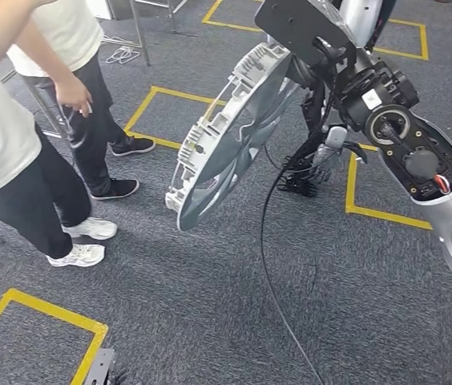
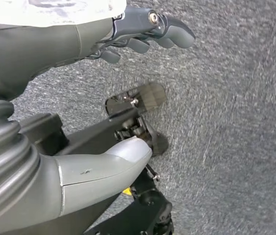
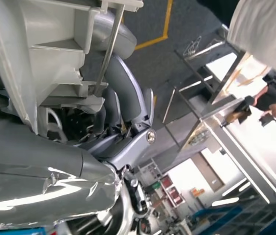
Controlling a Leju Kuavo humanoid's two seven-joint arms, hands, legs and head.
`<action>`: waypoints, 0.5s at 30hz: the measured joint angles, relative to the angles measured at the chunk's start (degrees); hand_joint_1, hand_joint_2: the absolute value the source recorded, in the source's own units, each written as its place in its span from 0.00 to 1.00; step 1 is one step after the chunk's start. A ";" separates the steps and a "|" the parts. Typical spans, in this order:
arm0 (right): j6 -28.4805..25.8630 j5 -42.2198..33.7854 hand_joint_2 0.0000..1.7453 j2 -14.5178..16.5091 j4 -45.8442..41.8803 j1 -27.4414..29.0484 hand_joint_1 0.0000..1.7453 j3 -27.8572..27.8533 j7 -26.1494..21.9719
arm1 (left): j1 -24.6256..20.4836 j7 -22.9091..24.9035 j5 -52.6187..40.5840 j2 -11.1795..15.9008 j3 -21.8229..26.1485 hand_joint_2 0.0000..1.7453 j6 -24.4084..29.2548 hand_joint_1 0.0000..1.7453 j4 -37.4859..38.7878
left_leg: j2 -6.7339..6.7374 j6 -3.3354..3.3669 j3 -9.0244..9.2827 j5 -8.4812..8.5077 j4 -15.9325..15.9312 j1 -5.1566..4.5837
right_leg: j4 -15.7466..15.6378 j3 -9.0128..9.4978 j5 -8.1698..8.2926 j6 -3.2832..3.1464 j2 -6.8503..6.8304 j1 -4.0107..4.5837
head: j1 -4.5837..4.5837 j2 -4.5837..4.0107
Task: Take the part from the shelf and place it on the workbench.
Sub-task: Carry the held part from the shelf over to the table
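One part [image 1: 229,136] held | right hand [image 3: 125,112] fingers [image 3: 123,93] wrap its rim, disc tilted over carpet [image 1: 211,305] | left hand [image 2: 144,29] fingers apart, holding nothing | step: carrying | next: reach the surface, lower it flat

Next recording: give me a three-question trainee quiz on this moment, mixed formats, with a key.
1. True or false: the part rests on the carpet.
2. Which hand holds the part? A) left B) right
3. Fill in: the lines marked on the carpet are ____.

Key: 1 false, it is held in the air; 2 B; 3 yellow.
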 joint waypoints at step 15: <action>-0.21 -0.05 1.00 -1.84 -1.01 0.38 1.00 -0.50 0.46 | -1.32 0.79 -0.55 0.34 -0.01 1.00 -0.26 0.00 0.01 | -10.79 0.13 0.57 -0.19 -0.21 0.59 | 0.47 -3.22 2.53 -0.76 10.76 -0.39 | 1.54 0.02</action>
